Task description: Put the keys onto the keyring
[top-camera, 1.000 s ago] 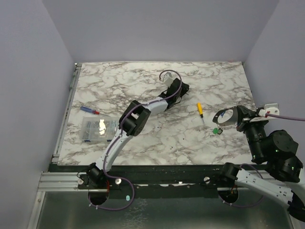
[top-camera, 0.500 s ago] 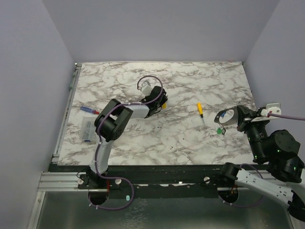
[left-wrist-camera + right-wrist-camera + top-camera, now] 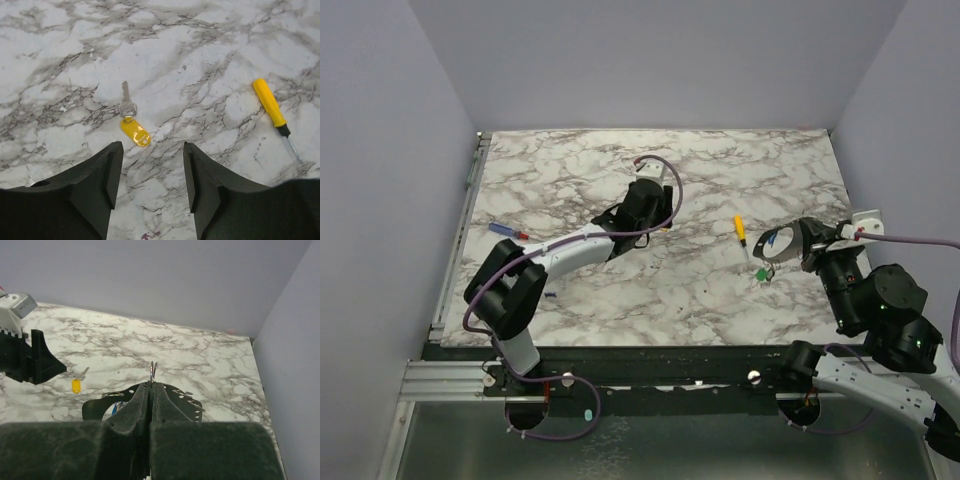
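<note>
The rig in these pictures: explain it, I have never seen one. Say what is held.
This is a left robot arm and a right robot arm at the near edge of a table, each with a two-finger gripper. One picture looks down from above; two come from wrist cameras. On it lie a yellow-tagged key, a yellow-handled screwdriver and a blue-and-red stick. The left gripper hangs open and empty by that key. The right gripper is shut on the keyring, where a blue key and a green key seem to hang.
</note>
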`<act>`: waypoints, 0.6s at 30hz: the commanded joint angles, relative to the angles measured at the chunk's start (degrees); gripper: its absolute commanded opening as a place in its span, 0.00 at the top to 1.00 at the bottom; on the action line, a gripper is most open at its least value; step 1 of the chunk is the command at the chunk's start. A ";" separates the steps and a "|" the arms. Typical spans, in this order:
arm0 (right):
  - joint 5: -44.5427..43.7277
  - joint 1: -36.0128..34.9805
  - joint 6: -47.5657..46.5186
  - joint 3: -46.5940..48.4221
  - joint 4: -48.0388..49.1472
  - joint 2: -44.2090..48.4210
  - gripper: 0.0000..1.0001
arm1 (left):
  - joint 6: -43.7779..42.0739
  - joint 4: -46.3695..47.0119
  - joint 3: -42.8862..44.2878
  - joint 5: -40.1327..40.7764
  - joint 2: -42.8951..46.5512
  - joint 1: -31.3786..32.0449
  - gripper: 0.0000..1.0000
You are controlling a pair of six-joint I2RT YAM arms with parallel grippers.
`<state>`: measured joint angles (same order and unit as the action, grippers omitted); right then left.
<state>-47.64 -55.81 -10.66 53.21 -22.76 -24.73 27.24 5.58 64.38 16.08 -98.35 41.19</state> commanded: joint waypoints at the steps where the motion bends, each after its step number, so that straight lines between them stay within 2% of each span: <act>1: 2.24 -0.26 -1.31 -0.59 3.91 -1.03 0.99 | -26.23 -3.38 2.20 -1.98 -2.21 1.44 0.43; 5: 3.91 -0.26 -0.17 0.64 0.39 -1.07 0.99 | -35.62 -7.08 7.61 -1.93 -6.35 1.43 0.42; 8: 4.26 -0.26 0.57 1.63 -2.09 -0.63 0.99 | -39.14 -12.16 13.77 -0.78 -11.89 1.37 0.43; 11: 4.23 -0.26 0.81 2.53 -3.87 -0.40 0.99 | -38.93 -16.08 19.65 2.44 -17.37 1.23 0.51; 18: 4.18 -0.26 1.54 3.97 -6.94 -0.75 0.99 | -37.32 -20.90 27.40 -2.50 -23.33 0.24 0.52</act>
<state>-44.45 -55.83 -10.07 54.87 -27.59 -25.85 -9.04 -9.96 87.64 15.79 -119.98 42.15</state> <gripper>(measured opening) 0.016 0.483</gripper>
